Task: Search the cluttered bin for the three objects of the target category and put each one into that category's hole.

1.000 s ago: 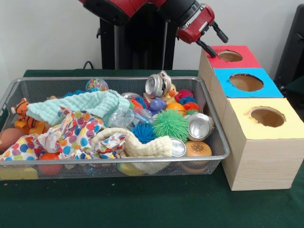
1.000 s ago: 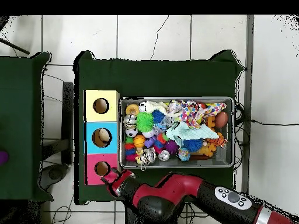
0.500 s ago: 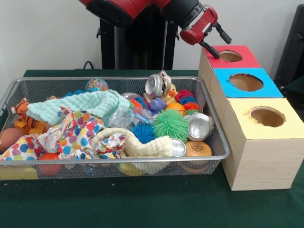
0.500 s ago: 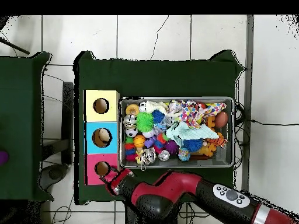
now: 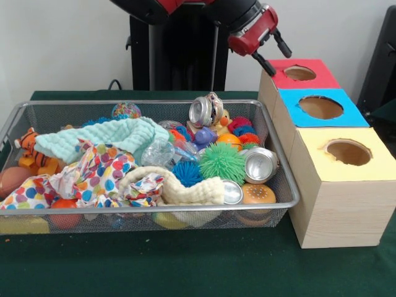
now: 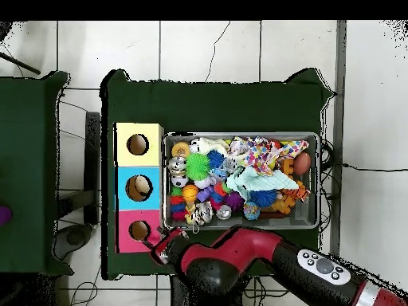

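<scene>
Front view: fingers [image 5: 270,53] beside red box [image 5: 301,75].

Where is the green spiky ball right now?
In the front view, the green spiky ball lies in the right half of the wire bin, between a blue spiky ball and a silver can.

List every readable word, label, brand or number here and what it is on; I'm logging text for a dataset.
None can be read.
Crushed silver metal cans in the wire mesh bin: no legible print.
Red, blue and yellow topped wooden box: no lettering.
</scene>
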